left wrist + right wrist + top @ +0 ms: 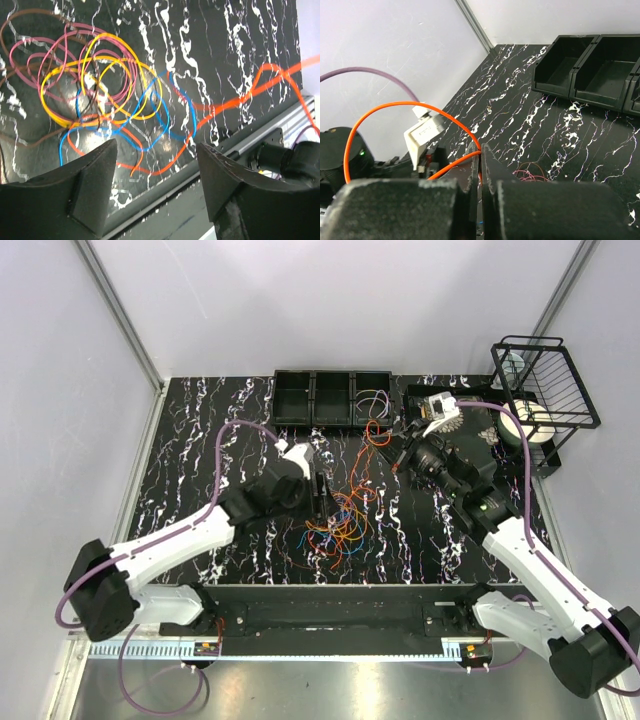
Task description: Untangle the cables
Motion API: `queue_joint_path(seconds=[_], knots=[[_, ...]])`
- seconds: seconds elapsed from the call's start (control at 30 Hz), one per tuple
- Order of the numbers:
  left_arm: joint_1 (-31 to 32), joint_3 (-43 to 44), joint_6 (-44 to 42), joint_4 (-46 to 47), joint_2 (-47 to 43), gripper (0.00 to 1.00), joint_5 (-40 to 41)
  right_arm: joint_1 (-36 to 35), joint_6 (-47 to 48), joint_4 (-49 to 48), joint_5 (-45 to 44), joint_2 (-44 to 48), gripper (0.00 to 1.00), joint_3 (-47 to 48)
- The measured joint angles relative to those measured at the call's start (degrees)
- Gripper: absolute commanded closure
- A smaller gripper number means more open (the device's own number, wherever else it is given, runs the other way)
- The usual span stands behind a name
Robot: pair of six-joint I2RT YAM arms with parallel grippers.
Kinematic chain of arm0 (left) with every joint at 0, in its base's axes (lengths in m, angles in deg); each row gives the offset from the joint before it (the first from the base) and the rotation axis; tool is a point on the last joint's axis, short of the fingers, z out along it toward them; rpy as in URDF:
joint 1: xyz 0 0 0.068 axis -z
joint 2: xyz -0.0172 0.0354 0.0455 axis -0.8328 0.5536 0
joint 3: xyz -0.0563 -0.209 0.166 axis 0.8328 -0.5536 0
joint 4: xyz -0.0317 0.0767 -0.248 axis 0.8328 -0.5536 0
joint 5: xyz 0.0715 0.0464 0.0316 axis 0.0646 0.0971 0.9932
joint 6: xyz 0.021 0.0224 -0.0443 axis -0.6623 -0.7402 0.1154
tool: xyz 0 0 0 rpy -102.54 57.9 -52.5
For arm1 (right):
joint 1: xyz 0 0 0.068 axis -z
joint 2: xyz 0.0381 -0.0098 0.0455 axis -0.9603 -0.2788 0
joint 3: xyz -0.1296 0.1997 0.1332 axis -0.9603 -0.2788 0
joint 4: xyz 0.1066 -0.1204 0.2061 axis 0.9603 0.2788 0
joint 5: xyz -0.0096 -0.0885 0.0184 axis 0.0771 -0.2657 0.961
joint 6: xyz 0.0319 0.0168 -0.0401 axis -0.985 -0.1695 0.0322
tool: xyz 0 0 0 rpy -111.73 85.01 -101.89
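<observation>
Right hand (480,152) pinching orange cable (395,104), one loose orange end in sight at the tangle, left hand (156,147) spread over tangled cables (100,85)

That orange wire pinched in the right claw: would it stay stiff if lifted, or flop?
Probably floppy yet slightly springy: the orange cable arcs in a free loop from the shut right gripper. It looks thin, so likely light. Lifting may drag the tangle along, since orange strands seem to run into it.
</observation>
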Motion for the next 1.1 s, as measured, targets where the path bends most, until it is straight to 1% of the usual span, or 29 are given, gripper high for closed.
queue_joint_path(seconds=[0.03, 0.17, 0.33, 0.5, 0.63, 0.67, 0.7, 0.77, 0.83, 0.9, 0.93, 1.0, 1.03, 1.1], knots=[[0.0, 0.5, -0.1, 0.4, 0.7, 0.37, 0.1, 0.0, 0.0, 0.2, 0.0, 0.2, 1.00, 0.0], [0.0, 3.1, -0.5, 1.3, 3.7, 0.38, 0.9, 0.0, 0.0, 0.6, 0.1, 0.6, 1.00, 0.0], [0.0, 4.2, -0.5, 2.2, 4.3, 0.38, 1.8, 0.0, 0.0, 1.0, 0.2, 0.6, 1.00, 0.0], [0.0, 5.2, -0.7, 3.1, 7.4, 0.39, 1.8, 0.0, -0.1, 1.0, 0.3, 0.6, 1.00, 0.0], [0.0, 5.2, -0.7, 3.1, 9.9, 0.45, 1.8, 0.0, -0.1, 1.0, 0.5, 0.7, 1.00, 0.0], [0.0, 5.2, -0.7, 3.1, 10.3, 0.48, 1.8, 0.0, -0.1, 1.0, 0.5, 0.7, 1.00, 0.0], [0.0, 5.2, -0.7, 3.1, 10.6, 0.53, 1.8, 0.0, -0.1, 1.0, 0.5, 0.7, 1.00, 0.0], [0.0, 5.2, -0.7, 3.2, 11.0, 0.61, 1.8, 0.0, -0.1, 1.0, 0.5, 0.8, 1.00, 0.0], [0.0, 5.2, -0.7, 3.4, 11.4, 0.73, 1.7, 0.0, -0.1, 1.0, 0.5, 0.9, 1.00, 0.0], [0.0, 5.2, -0.5, 3.4, 11.8, 0.81, 1.6, 0.0, -0.1, 1.0, 0.5, 1.0, 1.00, 0.0], [0.0, 5.2, -0.6, 3.4, 11.8, 0.88, 1.6, 0.0, -0.1, 1.0, 0.4, 1.0, 1.00, 0.0], [0.0, 5.2, -0.6, 3.4, 11.8, 0.95, 1.6, 0.0, -0.1, 1.0, 0.4, 1.2, 1.00, 0.0], [0.0, 5.2, -0.7, 3.5, 11.8, 1.00, 1.7, 0.0, -0.1, 1.0, 0.4, 1.2, 1.00, 0.0], [0.0, 5.2, -0.5, 3.4, 11.8, 1.00, 1.7, 0.0, -0.1, 1.1, 0.4, 1.2, 1.00, 0.0]])
